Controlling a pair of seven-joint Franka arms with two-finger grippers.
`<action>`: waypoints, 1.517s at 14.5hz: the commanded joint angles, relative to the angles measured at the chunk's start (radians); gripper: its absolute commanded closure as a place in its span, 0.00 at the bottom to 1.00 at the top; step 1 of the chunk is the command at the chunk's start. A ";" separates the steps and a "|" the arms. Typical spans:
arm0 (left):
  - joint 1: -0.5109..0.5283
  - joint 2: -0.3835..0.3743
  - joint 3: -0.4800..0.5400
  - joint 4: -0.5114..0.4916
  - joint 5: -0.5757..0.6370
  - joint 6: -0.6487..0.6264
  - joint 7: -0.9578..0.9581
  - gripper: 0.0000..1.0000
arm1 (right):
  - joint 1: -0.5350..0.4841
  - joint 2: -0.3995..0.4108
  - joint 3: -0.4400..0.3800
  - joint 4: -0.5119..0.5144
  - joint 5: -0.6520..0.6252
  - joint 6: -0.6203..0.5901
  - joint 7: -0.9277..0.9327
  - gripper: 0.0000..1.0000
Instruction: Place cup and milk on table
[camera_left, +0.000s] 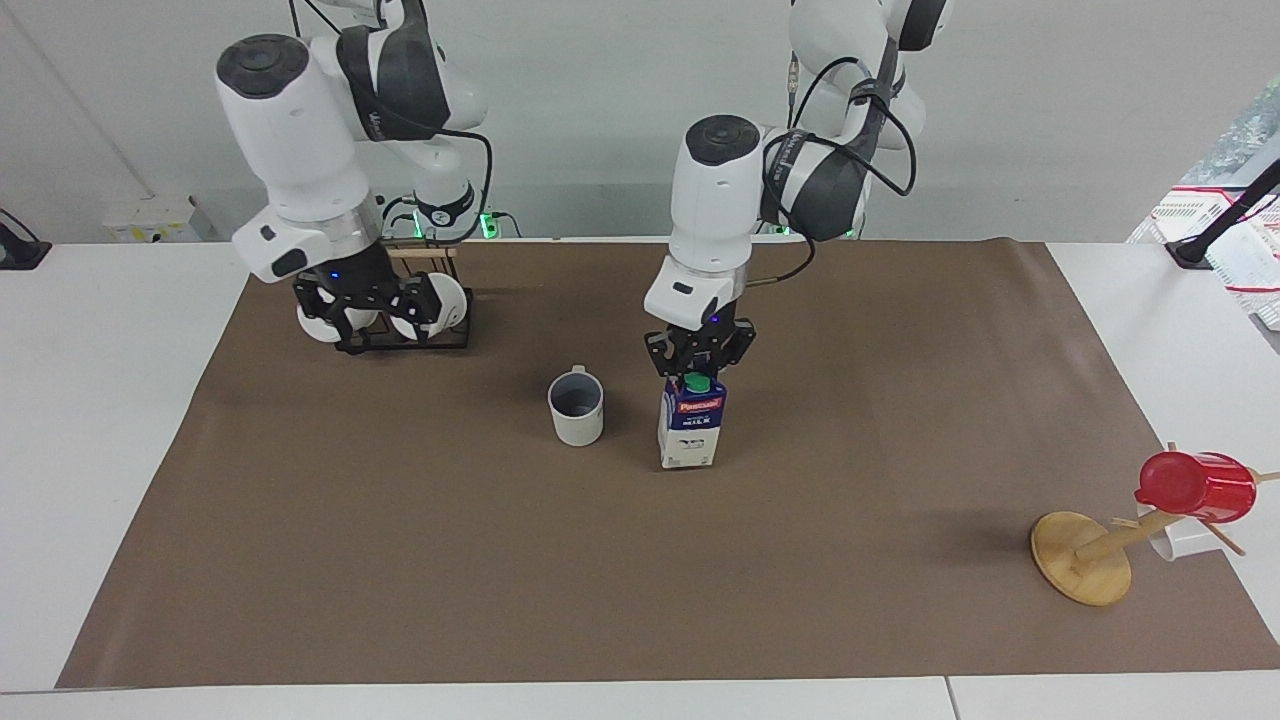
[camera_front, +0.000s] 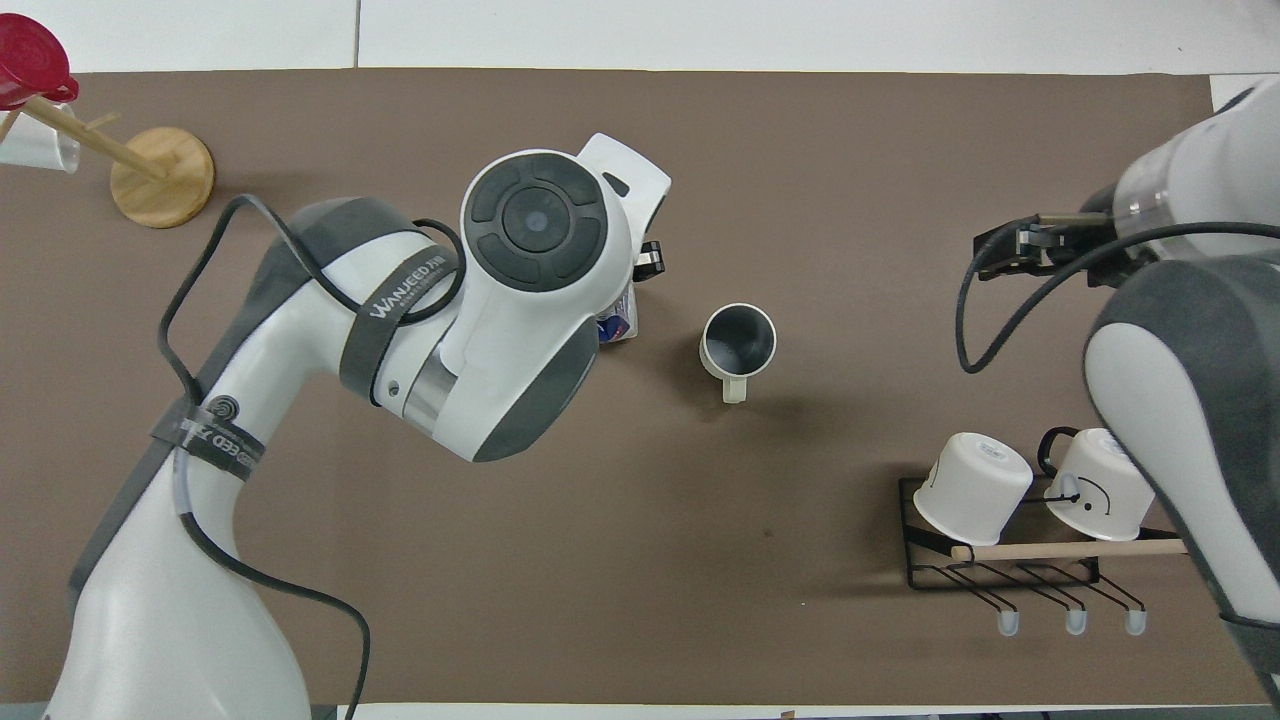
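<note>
Off-white and grey inside, the cup (camera_left: 576, 407) stands upright on the brown sheet (camera_left: 400, 560) of the table (camera_left: 110, 420), near the middle, its loop handle turned toward the robots and nothing touching it. Just beside it, toward the left arm's end, the milk (camera_left: 690, 430) hangs upright over the sheet — dark blue above, white below, green cap on top. The left gripper (camera_left: 699, 362) is down on the carton's gable, its fingers pinched onto the top ridge by the cap. The right gripper (camera_left: 366, 308) hangs in the air near the black wire rack (camera_left: 405, 340) with its two white mugs (camera_front: 975, 488), jaws spread wide and holding nothing. Toward the left arm's end, a wooden stand (camera_left: 1082, 556) carries a red cup (camera_left: 1196, 486).
</note>
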 joint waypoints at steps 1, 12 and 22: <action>-0.065 0.014 0.018 0.027 0.042 0.004 -0.074 1.00 | -0.061 -0.028 0.009 0.001 -0.013 -0.056 -0.011 0.00; -0.106 0.001 0.013 -0.028 0.069 -0.014 -0.110 1.00 | -0.156 -0.002 0.008 0.210 0.023 -0.264 -0.084 0.00; -0.100 -0.008 0.010 -0.059 0.063 0.001 -0.096 0.59 | -0.144 -0.004 0.020 0.215 -0.016 -0.286 -0.113 0.00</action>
